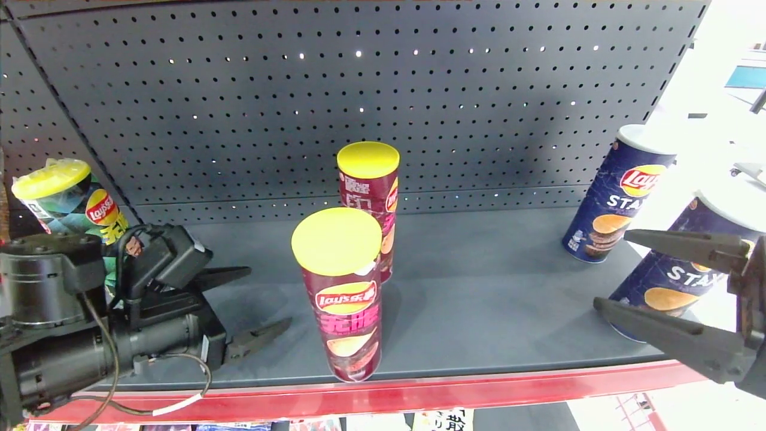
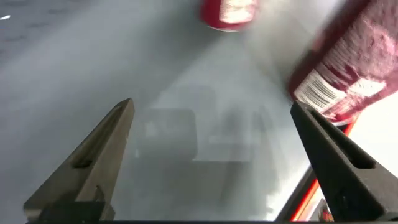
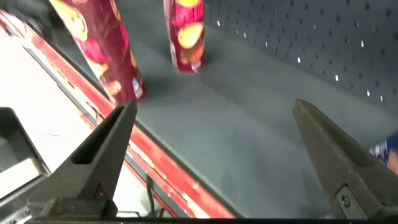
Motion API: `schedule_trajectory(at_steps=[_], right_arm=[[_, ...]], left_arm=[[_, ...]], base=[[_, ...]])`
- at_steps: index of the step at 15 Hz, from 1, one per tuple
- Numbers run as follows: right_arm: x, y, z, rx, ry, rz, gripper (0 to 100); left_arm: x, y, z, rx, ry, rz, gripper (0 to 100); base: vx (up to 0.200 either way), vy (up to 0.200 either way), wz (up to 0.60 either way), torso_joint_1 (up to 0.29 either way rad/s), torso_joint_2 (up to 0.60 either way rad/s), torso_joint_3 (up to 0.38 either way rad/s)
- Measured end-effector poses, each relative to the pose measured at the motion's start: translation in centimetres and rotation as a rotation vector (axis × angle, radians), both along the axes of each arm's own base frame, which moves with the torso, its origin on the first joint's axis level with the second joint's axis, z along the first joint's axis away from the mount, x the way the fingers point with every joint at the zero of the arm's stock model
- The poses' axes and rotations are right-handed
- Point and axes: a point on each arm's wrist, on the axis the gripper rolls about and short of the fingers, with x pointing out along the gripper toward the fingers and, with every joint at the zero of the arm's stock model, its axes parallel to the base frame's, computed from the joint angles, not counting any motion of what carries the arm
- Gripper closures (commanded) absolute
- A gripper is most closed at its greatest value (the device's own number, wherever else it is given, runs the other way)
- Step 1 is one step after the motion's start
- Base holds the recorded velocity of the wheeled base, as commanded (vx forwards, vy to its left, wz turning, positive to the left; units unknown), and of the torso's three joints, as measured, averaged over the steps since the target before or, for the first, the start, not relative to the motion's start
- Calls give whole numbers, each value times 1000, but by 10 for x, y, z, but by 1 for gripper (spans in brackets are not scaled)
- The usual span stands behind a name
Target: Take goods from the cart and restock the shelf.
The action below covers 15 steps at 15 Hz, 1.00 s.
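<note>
The shelf point(image 1: 479, 299) is dark grey, with a perforated pegboard point(image 1: 359, 90) behind it and a red lip point(image 1: 419, 389) along the front. Near the middle stand two tall crisp tubes, both upright and one behind the other. The front maroon can point(image 1: 347, 299) is close to the lip. It has a plain yellow lid, a round red-and-yellow logo badge, pink lettering and a picture of crisps low on its side. The rear maroon can point(image 1: 368, 179) is just behind it, nearer the pegboard, and has the same lid and wrap.

At the shelf's right end stands a blue can point(image 1: 616, 197) with a white lid, the same kind of badge, white block letters and a crisp picture. A second blue can point(image 1: 670, 290) is nearer the front edge, partly behind the right hand. At the far left, behind the left arm, is a teal can point(image 1: 66, 197) with a yellow lid.

The left hand point(image 1: 269, 298) hangs low over the shelf, to the left of the front maroon can. Its fingers are spread wide and hold nothing. From its wrist, a barcode shows near the foot of that can point(image 2: 348, 68).

The right hand point(image 1: 610, 269) is at the right end, in front of the second blue can. Its jaws are apart and empty, and I cannot tell whether they touch the can.
</note>
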Motion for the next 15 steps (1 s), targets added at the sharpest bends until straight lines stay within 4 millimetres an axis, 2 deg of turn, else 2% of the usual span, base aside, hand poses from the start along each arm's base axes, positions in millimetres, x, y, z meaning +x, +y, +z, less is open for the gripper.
schedule_trajectory(at_steps=[4,8,10,12,15], right_arm=[[-32,-25,-20,-4,-38,-160,0],[-69,-59,-46,-53,-21,-483,0],[-83,-69,-54,-55,-13,-619,0],[-91,-74,-60,-48,-17,-733,0],[-96,-76,-64,-48,-22,-794,0]], left_arm=[[-40,19,25,-50,-43,296,0],[-94,38,31,-27,-62,499,0],[-122,47,27,-43,-90,573,0],[-149,56,14,-10,-56,615,0],[-179,64,2,42,-91,627,0]], base=[[0,0,0,0,0,0],[0,0,0,0,0,0],[0,0,0,0,0,0],[0,0,0,0,0,0],[0,0,0,0,0,0]])
